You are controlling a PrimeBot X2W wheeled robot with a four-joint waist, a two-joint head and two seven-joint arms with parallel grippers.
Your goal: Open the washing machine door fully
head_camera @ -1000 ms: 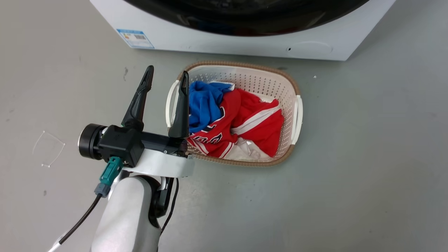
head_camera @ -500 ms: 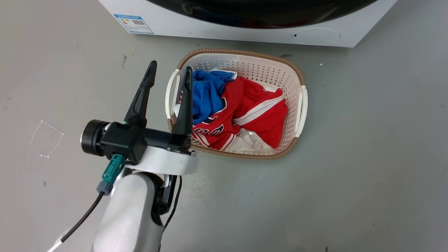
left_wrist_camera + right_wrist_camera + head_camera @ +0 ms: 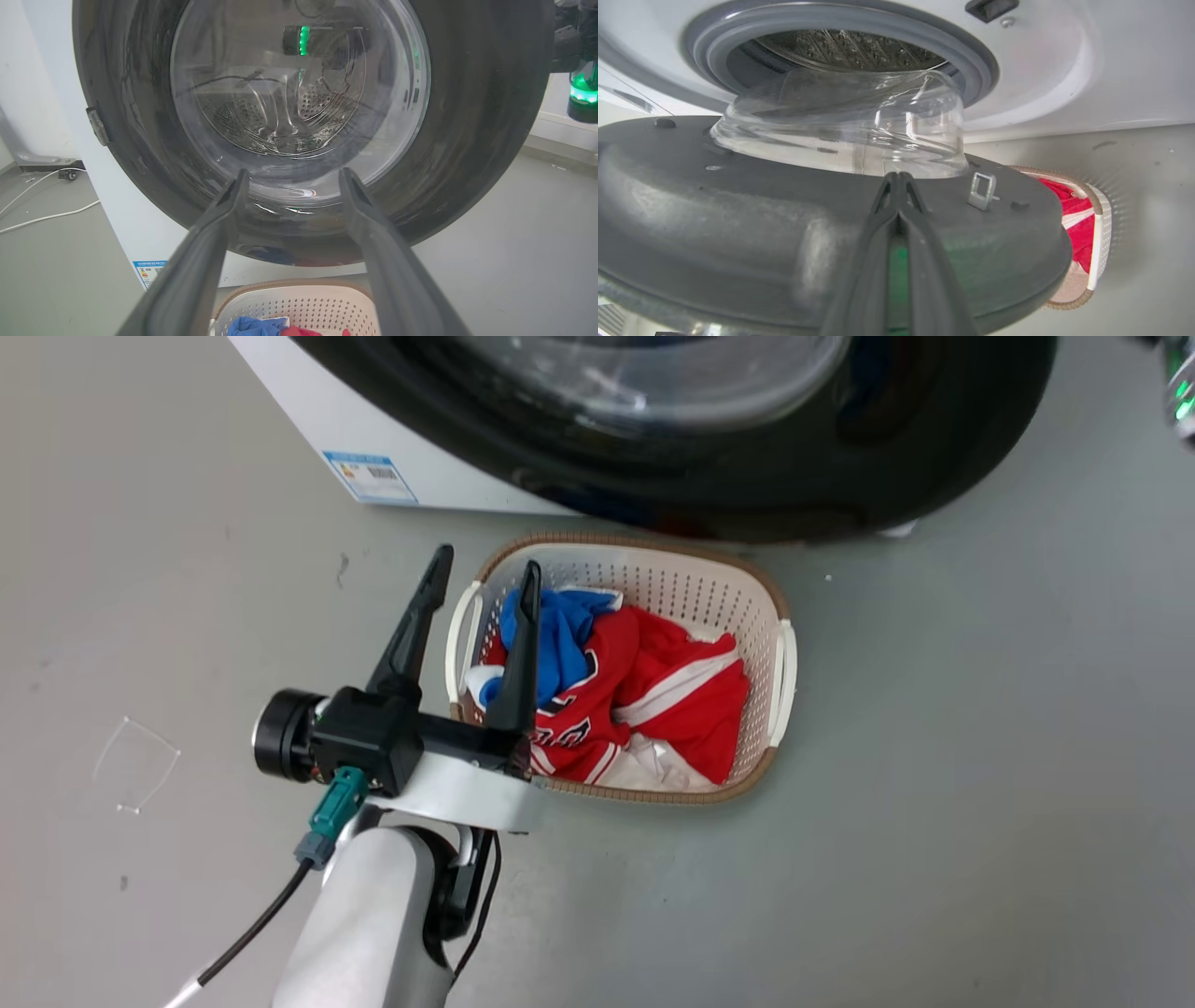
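Part-open door (image 3: 738,233), swing unfinished.
Closed right gripper (image 3: 899,182) sat against its inner face, holding nothing; left gripper (image 3: 488,558) gaped empty. Judged: push steadily near rim.

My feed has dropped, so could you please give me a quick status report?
Left gripper open, empty, facing washing machine door. Right gripper shut, tips at door's inner face. Door ajar, not fully open. Laundry basket on floor beneath door's swing.

The washing machine door (image 3: 803,495) is standing partly open across the top of the head view, its glossy black rim (image 3: 481,140) ringing a clear, bulging glass bowl (image 3: 299,116). In the right wrist view its grey inner face is spreading over the lower frame, with the bowl rising from its middle.
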